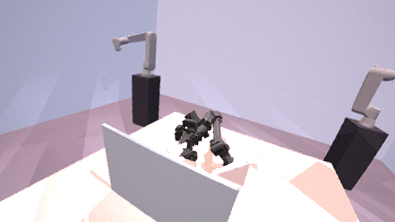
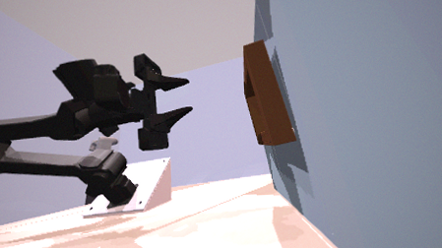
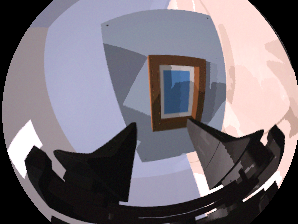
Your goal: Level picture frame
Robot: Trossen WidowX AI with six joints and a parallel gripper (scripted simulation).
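Note:
The brown wooden picture frame (image 2: 273,92) (image 3: 155,95), with a blue picture inside, hangs on the grey wall panel (image 1: 164,187) (image 3: 150,30). In the wrist view its edges do not run parallel to the panel's left edge. I cannot tell from these views which side is higher. The screw and the notched strip are hidden. My gripper (image 2: 190,95) (image 3: 162,122) is open and empty. It points at the frame from in front, a clear gap away, with one finger above the other in the exterior view. In the top view the panel's back hides the frame.
The pale table (image 1: 293,207) (image 2: 208,236) lies below. A white wedge-shaped base (image 2: 158,186) stands under the arm. Two pale robot arms (image 1: 150,52) (image 1: 368,91) stand on black pedestals (image 1: 145,102) (image 1: 357,150) in the background.

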